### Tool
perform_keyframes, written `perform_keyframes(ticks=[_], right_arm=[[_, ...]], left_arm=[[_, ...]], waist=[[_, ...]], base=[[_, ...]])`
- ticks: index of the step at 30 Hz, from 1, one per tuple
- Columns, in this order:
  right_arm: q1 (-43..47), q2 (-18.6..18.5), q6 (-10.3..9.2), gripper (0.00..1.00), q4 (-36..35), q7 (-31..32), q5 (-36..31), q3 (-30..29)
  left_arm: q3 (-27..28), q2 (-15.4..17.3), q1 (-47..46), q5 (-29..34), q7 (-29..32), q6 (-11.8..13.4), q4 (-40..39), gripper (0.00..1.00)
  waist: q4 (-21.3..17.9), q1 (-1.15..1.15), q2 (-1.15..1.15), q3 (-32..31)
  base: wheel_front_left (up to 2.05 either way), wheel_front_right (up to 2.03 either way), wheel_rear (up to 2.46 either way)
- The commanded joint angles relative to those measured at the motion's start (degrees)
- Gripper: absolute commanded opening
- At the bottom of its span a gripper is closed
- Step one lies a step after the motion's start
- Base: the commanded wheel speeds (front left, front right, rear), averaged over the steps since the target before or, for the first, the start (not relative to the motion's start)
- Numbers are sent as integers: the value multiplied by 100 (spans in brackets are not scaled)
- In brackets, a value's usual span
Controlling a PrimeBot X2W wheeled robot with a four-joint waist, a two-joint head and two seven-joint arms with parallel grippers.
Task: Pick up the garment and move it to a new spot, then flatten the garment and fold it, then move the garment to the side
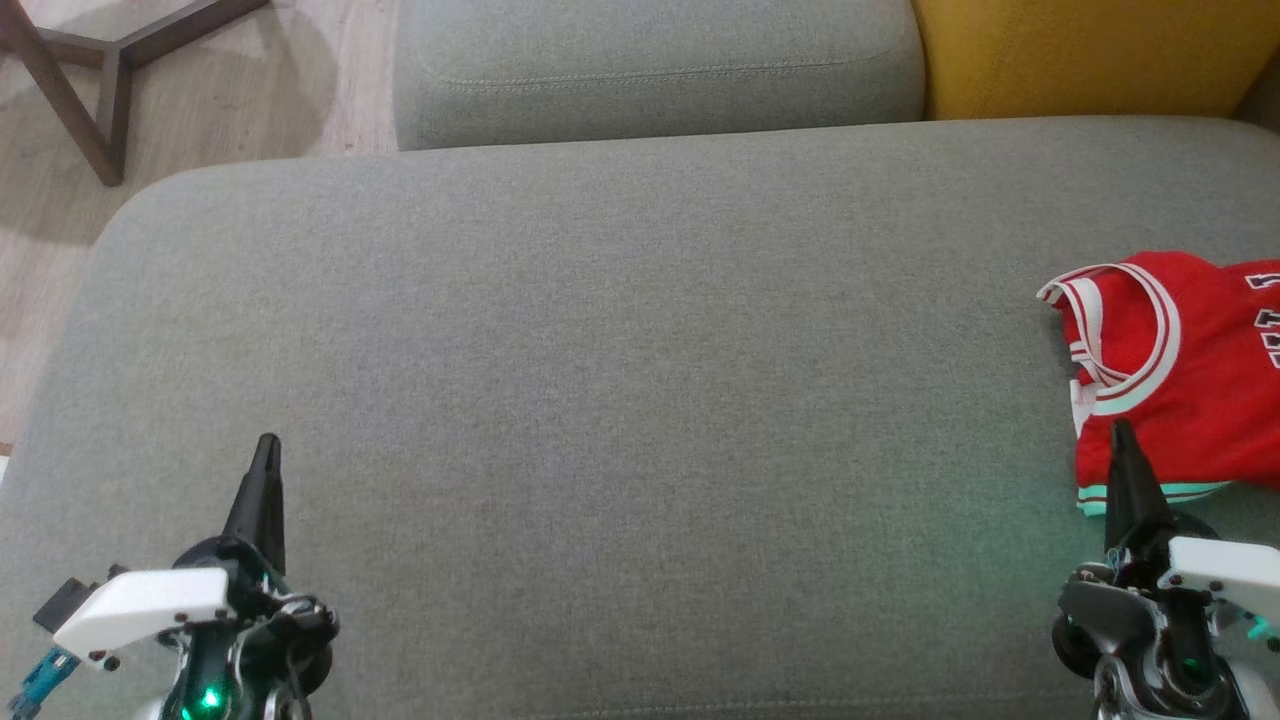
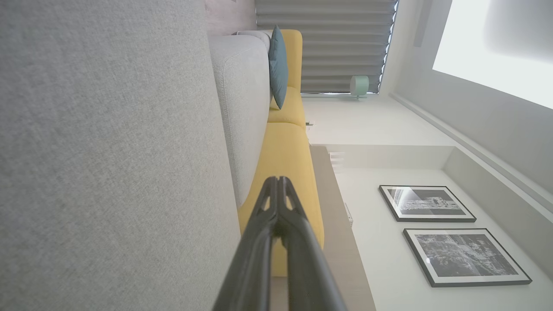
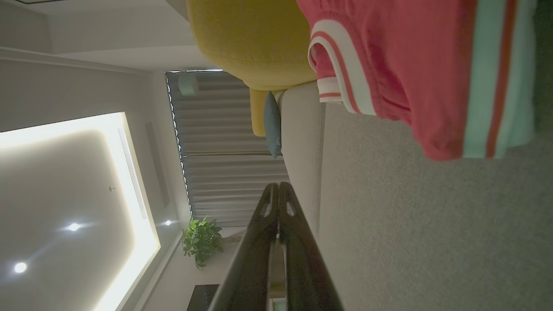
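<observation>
On grey sofa [image 1: 600, 330]: red jersey [image 1: 1180, 380] just beyond right claw [image 1: 1122, 432]; both claws closed, empty.

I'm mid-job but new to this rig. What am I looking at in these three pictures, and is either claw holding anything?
The top picture looks down from the robot's head onto a grey sofa cushion. The dark spikes at the bottom corners are its two grippers: the left gripper and the right gripper. The other two pictures come from cameras on each wrist, looking along that arm's fingers, so the room appears turned sideways. A red jersey with white trim lies crumpled at the cushion's right side, just ahead of the right gripper. Both grippers are shut with fingers pressed together, and neither holds anything; the jersey is not yet picked up.
</observation>
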Motion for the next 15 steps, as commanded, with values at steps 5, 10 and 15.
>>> perform_keyframes(ticks=[5,10,15], right_arm=[[-277,-93,40,0,-168,44,37,100],[-278,-85,40,0,-167,53,28,88],[-279,-79,40,0,-167,60,20,80]], left_arm=[[239,39,-301,-16,44,-42,-152,0],[247,33,-302,-8,51,-42,-152,0],[254,28,-302,-3,56,-42,-152,0]], waist=[[0,0,0,0],[0,0,0,0],[0,0,0,0]], base=[[0,0,0],[0,0,0],[0,0,0]])
